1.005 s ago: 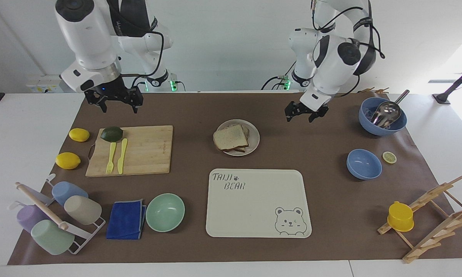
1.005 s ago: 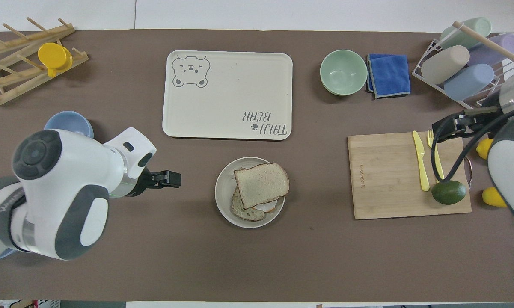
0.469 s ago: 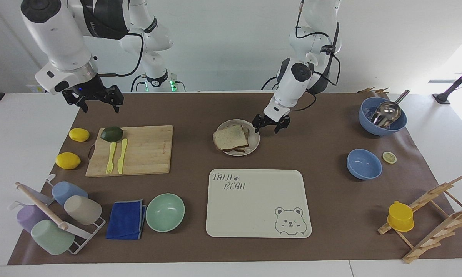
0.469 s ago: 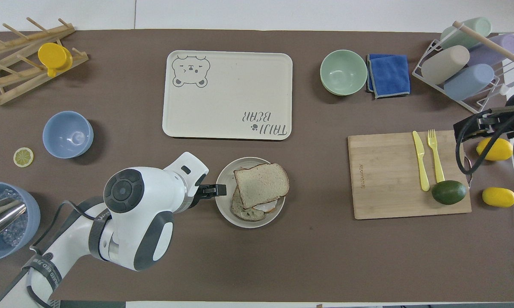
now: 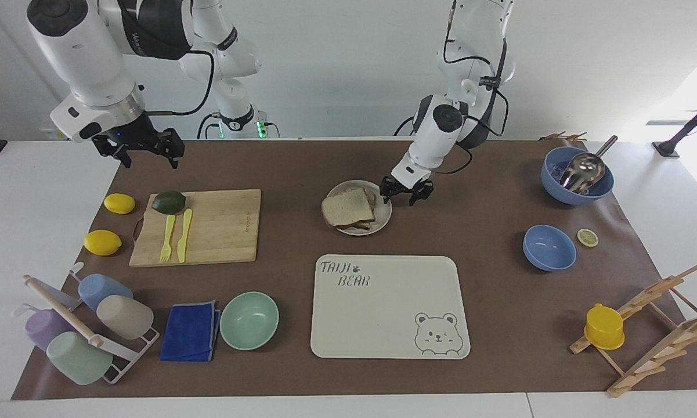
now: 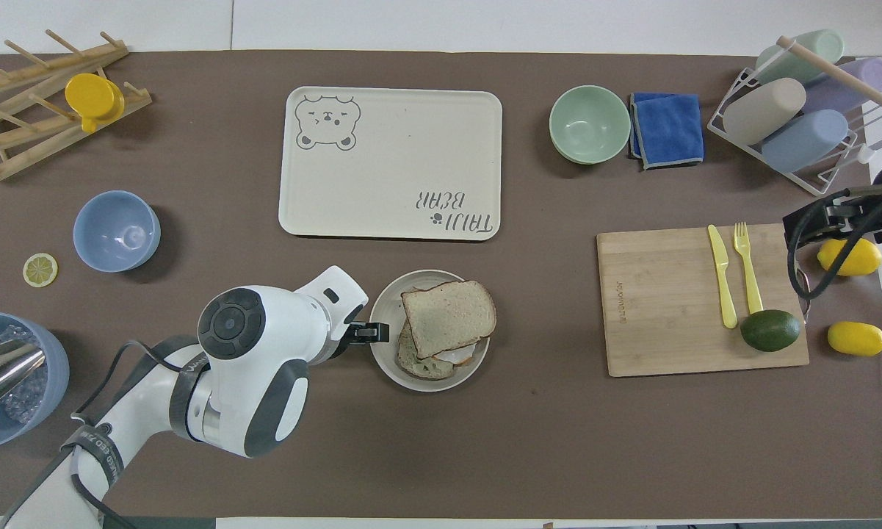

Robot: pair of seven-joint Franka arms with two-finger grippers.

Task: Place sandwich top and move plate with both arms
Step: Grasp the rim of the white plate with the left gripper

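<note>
Left gripper (image 5: 406, 194) part-open, empty, well above plate (image 5: 383, 223) rim for the lift | sandwich top (image 5: 347, 208) already placed | right gripper (image 5: 140, 152) open, waiting.

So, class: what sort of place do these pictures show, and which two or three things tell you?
Most likely a robotics lab set up as a mock kitchen. Two white arms work over a paper-covered table laid with a sandwich on a plate, a cutting board and a cup rack.

Matt cream plate (image 5: 381, 217), speckled sandwich top (image 5: 348, 206) (darker crust), wooden cutting board (image 5: 215, 226), shiny metal scoop (image 5: 583, 168).
</note>
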